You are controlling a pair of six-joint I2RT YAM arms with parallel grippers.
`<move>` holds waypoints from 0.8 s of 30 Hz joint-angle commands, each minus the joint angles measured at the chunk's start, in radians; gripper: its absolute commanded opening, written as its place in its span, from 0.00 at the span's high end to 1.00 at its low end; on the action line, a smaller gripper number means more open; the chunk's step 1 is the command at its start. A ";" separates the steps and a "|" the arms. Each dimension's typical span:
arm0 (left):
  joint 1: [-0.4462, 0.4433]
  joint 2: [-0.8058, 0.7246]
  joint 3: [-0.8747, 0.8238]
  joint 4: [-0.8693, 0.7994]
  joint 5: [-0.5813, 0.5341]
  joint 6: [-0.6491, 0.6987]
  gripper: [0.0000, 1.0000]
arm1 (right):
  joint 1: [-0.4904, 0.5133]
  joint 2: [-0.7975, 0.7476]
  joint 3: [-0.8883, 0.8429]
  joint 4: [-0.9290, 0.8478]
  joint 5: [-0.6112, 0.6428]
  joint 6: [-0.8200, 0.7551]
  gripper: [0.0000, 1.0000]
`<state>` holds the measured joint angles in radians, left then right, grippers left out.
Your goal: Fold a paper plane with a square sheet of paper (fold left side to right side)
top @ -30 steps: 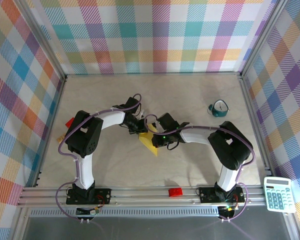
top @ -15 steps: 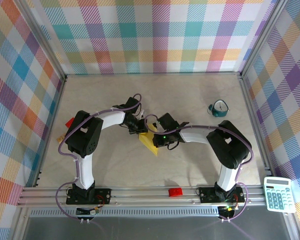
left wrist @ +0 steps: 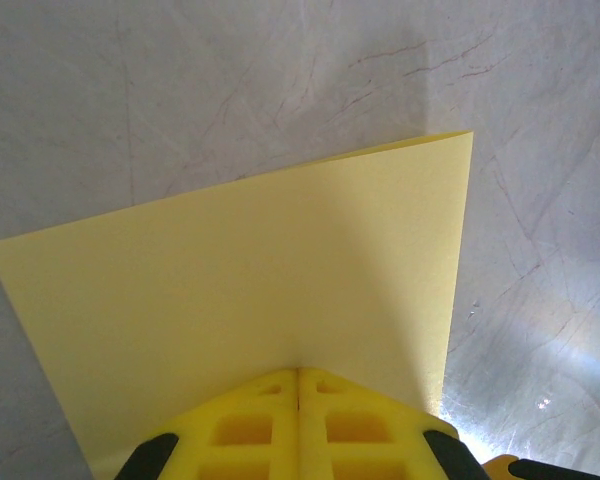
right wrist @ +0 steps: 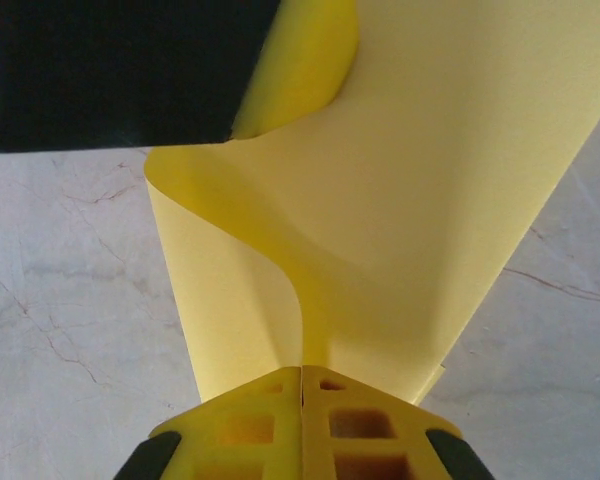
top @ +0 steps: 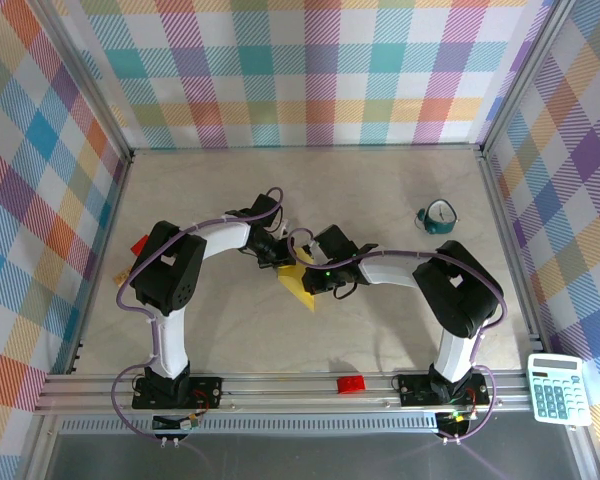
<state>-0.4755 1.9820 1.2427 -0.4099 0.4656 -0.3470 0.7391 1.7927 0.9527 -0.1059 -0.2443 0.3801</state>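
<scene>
1. Top external view: the square sheet of paper [top: 302, 287], yellow, sits on the table [top: 400, 330] beyond the red brick [top: 351, 384] and a bit to the brick's left. The brick itself lies on the near rail. Part of the sheet is hidden under the two wrists.
2. Left gripper [top: 280, 256] and right gripper [top: 306, 272] meet just beyond the brick, over the sheet. The L arm comes in from the brick's left, the R arm from its right.
3. Left wrist cam: L gripper [left wrist: 298, 372] has its yellow fingers pressed together, no gap. The sheet [left wrist: 260, 270] fans out from the tips and looks nipped between them. One corner points up-right, and marbled table shows round it.
4. Right wrist cam: R gripper [right wrist: 302, 370] also has its fingers pressed tight. The sheet [right wrist: 410, 200] curls up off the table and runs into the tips, so it's clamped on paper. The sheet is bowed, not flat, w/ a rolled lip at its left.
5. Other bits, top view:
   - teal round item [top: 438, 217], well beyond the brick and to its right
   - calculator [top: 558, 388], level w/ the brick, far right, outside the frame
   - 2nd red piece [top: 138, 243], far left of the brick by the wall
</scene>
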 commanded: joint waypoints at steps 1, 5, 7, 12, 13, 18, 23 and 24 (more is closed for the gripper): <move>-0.013 0.052 -0.002 -0.063 -0.061 0.013 1.00 | -0.006 0.008 0.019 0.006 -0.020 -0.014 1.00; -0.015 0.051 -0.003 -0.064 -0.064 0.014 1.00 | -0.006 0.016 0.020 -0.004 -0.006 -0.012 1.00; -0.014 0.051 -0.005 -0.064 -0.064 0.014 1.00 | -0.006 0.017 0.019 -0.012 0.005 -0.010 1.00; -0.015 0.049 -0.005 -0.063 -0.067 0.015 1.00 | -0.006 0.023 0.014 -0.020 0.031 -0.010 1.00; -0.015 0.049 -0.005 -0.063 -0.065 0.015 1.00 | -0.006 0.025 0.014 -0.022 0.032 -0.011 1.00; -0.015 0.044 -0.009 -0.061 -0.066 0.014 1.00 | -0.006 0.042 0.017 -0.019 0.028 -0.009 1.00; -0.015 0.040 -0.010 -0.051 -0.062 0.008 1.00 | -0.006 0.055 0.011 -0.018 0.019 -0.009 1.00; -0.015 0.039 -0.008 -0.050 -0.062 0.008 0.99 | -0.007 0.057 0.009 -0.019 0.019 -0.005 1.00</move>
<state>-0.4774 1.9820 1.2461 -0.4137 0.4583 -0.3470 0.7391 1.8126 0.9558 -0.1066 -0.2287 0.3805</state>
